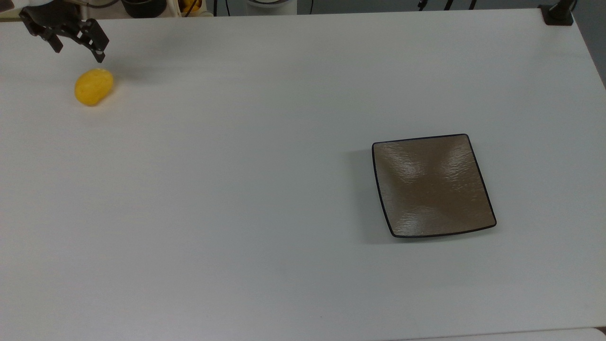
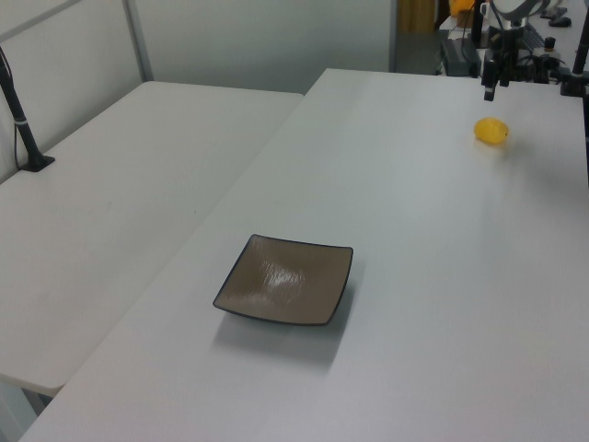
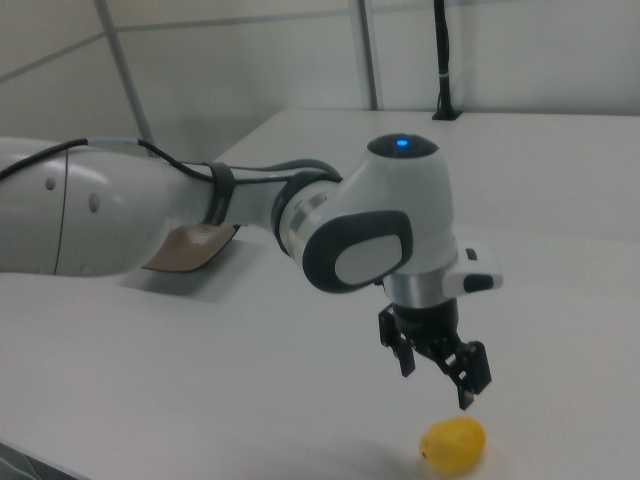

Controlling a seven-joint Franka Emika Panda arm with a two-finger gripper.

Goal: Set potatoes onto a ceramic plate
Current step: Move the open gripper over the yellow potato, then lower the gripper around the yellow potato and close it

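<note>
Gripper (image 1: 78, 49) fingers are spread wide and hold nothing. It hangs in the air near the top view's upper left corner, just above the potato (image 1: 93, 86) in that picture and a little to its left. One black finger (image 1: 98, 53) points down toward the potato but does not touch it. In the right view the gripper (image 3: 437, 382) sits above the potato (image 3: 453, 444), with a small gap between them. In the left view the gripper (image 2: 490, 81) is dark and thin, up high over the far end of the worktop (image 2: 414, 239).

Behind the gripper comes the arm (image 3: 200, 215), which is big, white and gray. A little blue light (image 3: 402, 142) glows on top of its round end.

Yellow and smooth, the potato lies on its side on the white worktop (image 1: 236, 189). In the left view the potato (image 2: 491, 131) is far away, near the back right.

At the other side of the worktop, well apart from the potato, lies the plate (image 1: 432, 185). It is square and shiny brown with a thin black rim, and nothing is on it. In the left view the plate (image 2: 284, 279) is close to the front. In the right view a bit of the plate (image 3: 185, 248) peeks out from under the arm.

A second white table (image 2: 110, 212) stands at the left view's left, beside the worktop.
</note>
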